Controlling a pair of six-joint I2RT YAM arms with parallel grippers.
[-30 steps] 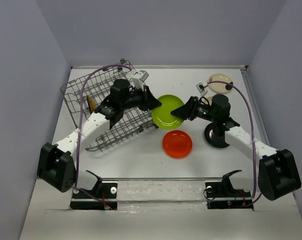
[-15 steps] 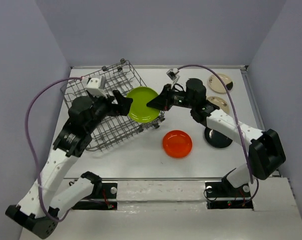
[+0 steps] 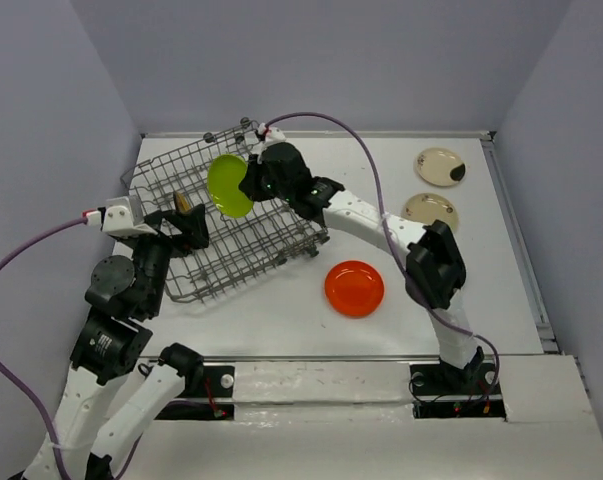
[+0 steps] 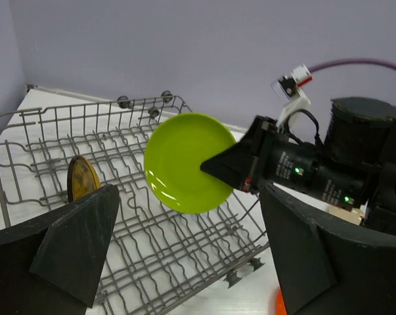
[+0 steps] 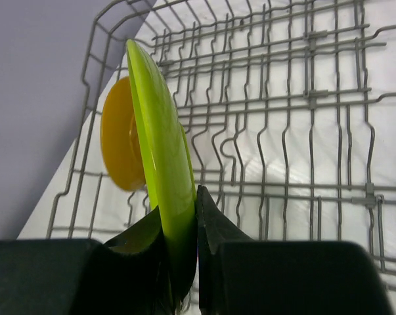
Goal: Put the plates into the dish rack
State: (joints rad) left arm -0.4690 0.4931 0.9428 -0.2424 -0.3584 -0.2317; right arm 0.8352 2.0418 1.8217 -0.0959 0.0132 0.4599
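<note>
Handoff's done. The left gripper has let go and backed off to the near-left side of the rack, fingers wide. The right gripper alone pinches the green plate by its rim, on edge over the rack toward the far-left corner of the table, near the standing gold plate. It looks ready to slot in. The orange plate and two cream plates are not yet loaded.

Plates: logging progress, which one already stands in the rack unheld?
The dark gold plate, upright in the dish rack. The right gripper holds the lime green plate; the orange plate and cream plates lie outside.
</note>
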